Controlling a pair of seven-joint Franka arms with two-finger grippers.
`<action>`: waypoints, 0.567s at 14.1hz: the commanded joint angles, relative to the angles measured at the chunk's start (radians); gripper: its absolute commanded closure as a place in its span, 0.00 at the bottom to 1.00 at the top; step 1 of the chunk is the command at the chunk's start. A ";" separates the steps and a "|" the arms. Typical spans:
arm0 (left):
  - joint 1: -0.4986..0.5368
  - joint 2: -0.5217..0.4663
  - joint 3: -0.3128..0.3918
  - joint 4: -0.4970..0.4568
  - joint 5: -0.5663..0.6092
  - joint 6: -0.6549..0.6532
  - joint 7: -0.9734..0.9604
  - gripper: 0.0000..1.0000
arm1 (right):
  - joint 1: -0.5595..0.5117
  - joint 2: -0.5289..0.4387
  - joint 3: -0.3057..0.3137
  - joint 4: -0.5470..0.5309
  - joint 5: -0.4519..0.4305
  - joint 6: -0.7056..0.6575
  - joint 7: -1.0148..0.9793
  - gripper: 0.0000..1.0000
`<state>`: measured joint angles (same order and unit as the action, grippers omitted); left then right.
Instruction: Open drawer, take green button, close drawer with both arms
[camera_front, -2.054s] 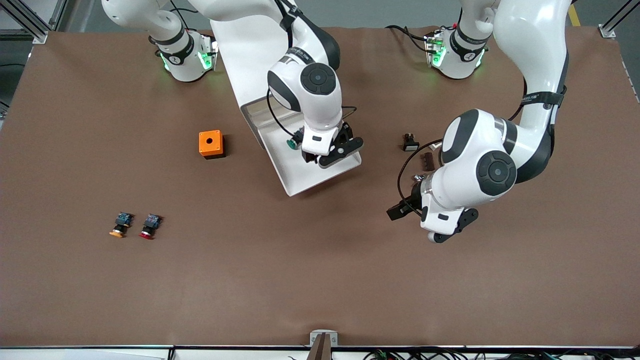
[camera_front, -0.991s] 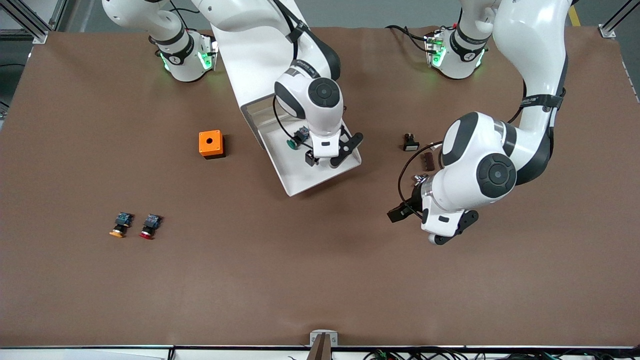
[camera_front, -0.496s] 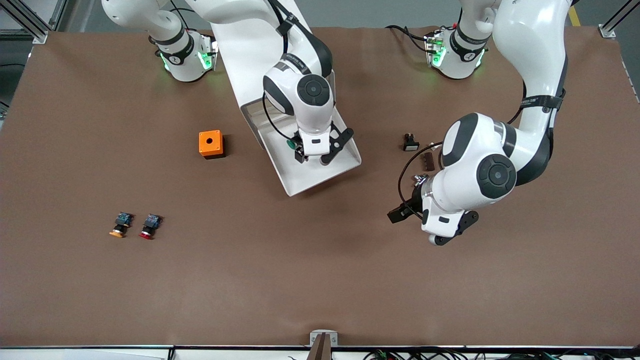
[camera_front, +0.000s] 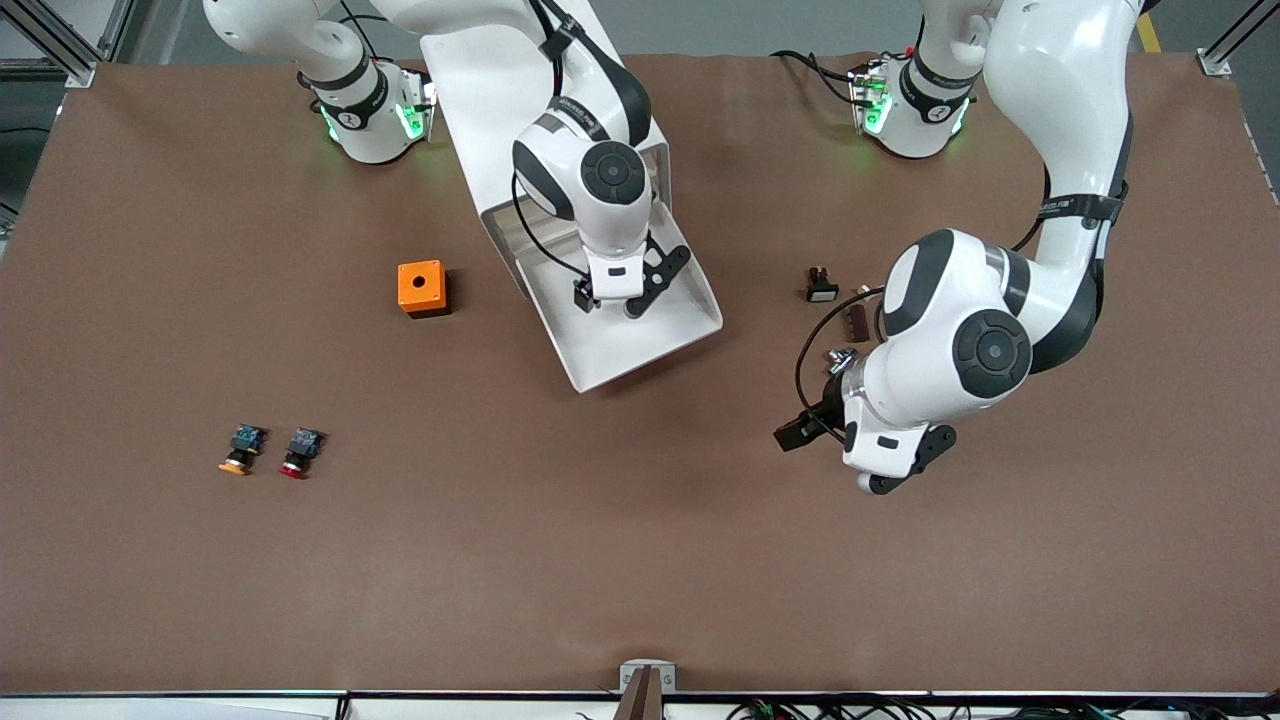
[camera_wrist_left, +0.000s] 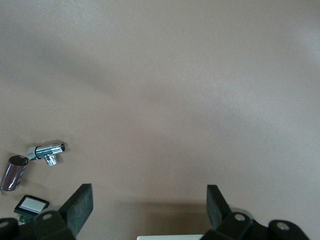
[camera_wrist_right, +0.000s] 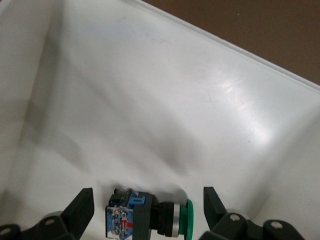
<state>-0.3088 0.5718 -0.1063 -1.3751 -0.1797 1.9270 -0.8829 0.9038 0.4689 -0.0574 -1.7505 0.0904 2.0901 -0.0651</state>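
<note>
The drawer (camera_front: 620, 352) is pulled out of the white cabinet (camera_front: 500, 120), its white tray (camera_wrist_right: 165, 100) open to view. On the tray floor lies the green-capped button (camera_wrist_right: 150, 220) on its side, with a black body and a blue rear block. My right gripper (camera_front: 608, 300) hangs low in the drawer, open (camera_wrist_right: 147, 197), one finger on either side of the button and neither touching it. In the front view the button is hidden under that hand. My left gripper (camera_front: 840, 455) waits open (camera_wrist_left: 148, 202) over bare table toward the left arm's end, holding nothing.
An orange box (camera_front: 422, 288) stands beside the drawer toward the right arm's end. Nearer the front camera lie an orange-capped button (camera_front: 240, 450) and a red-capped one (camera_front: 298, 454). Beside the left arm lie a white-capped part (camera_front: 820, 285), a brown piece (camera_front: 855, 322) and a chrome fitting (camera_wrist_left: 47, 151).
My right gripper has slid across the drawer toward the right arm's end and now straddles the green button, still open. The left arm has barely moved.
</note>
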 joint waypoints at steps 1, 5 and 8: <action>-0.001 0.005 -0.001 0.007 0.019 0.009 -0.002 0.00 | 0.009 -0.042 0.004 -0.058 0.008 0.008 0.019 0.03; 0.001 0.011 -0.001 0.007 0.017 0.014 -0.001 0.00 | 0.033 -0.055 0.004 -0.086 0.008 0.013 0.079 0.03; 0.001 0.013 -0.001 0.007 0.017 0.018 0.001 0.00 | 0.041 -0.065 0.004 -0.119 0.008 0.034 0.087 0.03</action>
<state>-0.3088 0.5805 -0.1063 -1.3752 -0.1797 1.9335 -0.8829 0.9390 0.4479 -0.0535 -1.8114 0.0928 2.1009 0.0016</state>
